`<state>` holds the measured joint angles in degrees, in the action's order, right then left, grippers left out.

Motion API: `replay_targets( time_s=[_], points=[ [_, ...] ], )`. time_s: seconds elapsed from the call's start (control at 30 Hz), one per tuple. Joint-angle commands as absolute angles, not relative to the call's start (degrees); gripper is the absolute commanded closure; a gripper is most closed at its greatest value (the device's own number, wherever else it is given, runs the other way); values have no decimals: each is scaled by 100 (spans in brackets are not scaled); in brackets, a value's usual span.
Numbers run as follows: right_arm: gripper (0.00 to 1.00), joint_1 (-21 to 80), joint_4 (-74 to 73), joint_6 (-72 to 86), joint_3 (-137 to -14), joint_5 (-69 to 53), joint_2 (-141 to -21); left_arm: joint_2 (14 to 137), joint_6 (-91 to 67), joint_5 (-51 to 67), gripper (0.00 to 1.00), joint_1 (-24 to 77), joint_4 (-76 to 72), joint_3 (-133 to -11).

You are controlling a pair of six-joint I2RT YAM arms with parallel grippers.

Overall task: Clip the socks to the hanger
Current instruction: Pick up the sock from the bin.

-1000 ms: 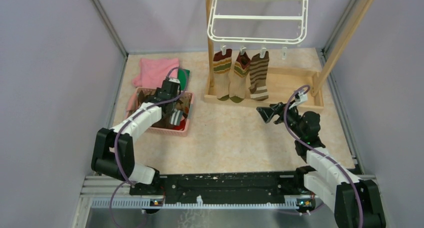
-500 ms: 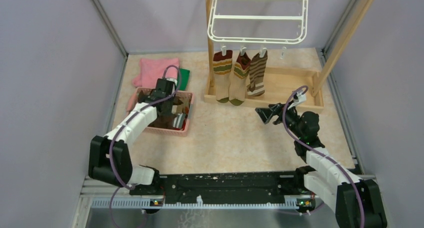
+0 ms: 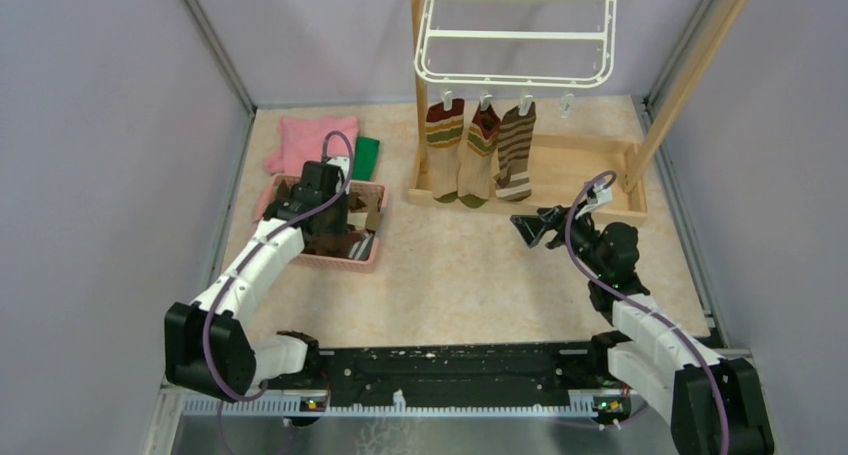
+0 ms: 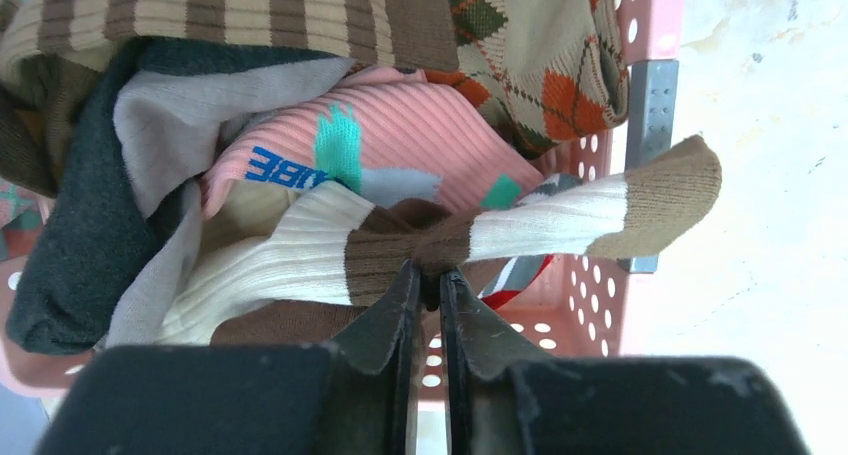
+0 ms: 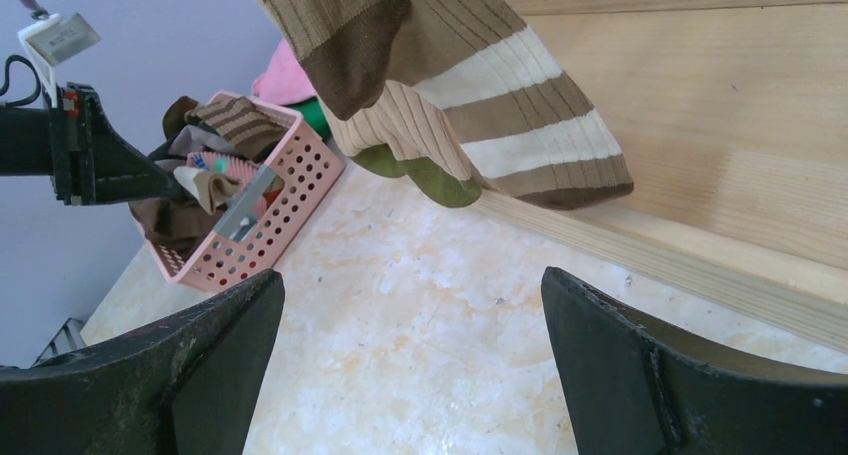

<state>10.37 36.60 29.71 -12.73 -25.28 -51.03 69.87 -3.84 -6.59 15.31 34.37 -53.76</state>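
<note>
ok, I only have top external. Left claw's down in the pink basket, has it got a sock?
Observer: Yes. Left wrist shows the left claw pinched shut on a cream-and-brown sock, on its brown band.
Operator: Is it clear of the pile?
Observer: No, it's right up against the other socks; its tan tip pokes out past the pink basket wall.
Operator: Right claw?
Observer: Right wrist shows the right claw wide open, nothing between its fingers.

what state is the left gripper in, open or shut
Shut: the left gripper pinches the brown band of the cream-and-brown sock, jaws nearly touching, on the pile in the pink basket.
</note>
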Motion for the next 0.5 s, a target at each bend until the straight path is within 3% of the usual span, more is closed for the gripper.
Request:
replay_targets(
  time_s=[0.0, 0.1, 0.33, 0.47],
  points=[
    [2, 1088, 3762, 2904, -1319, -2514, -5013, 6995, -526, -650, 82, 1529, 3393, -5295],
    [2, 1090, 3766, 2902, -1323, -2516, -5027, 6966, -581, -930, 70, 1529, 3318, -5265],
    [2, 1089, 3764, 2901, -1327, -2514, -5022, 6974, -567, -1030, 64, 1521, 3176, -5369],
    [2, 1090, 3755, 2888, -1327, -2516, -5018, 6923, -398, -524, 51, 1521, 3027, -5501]
  ],
)
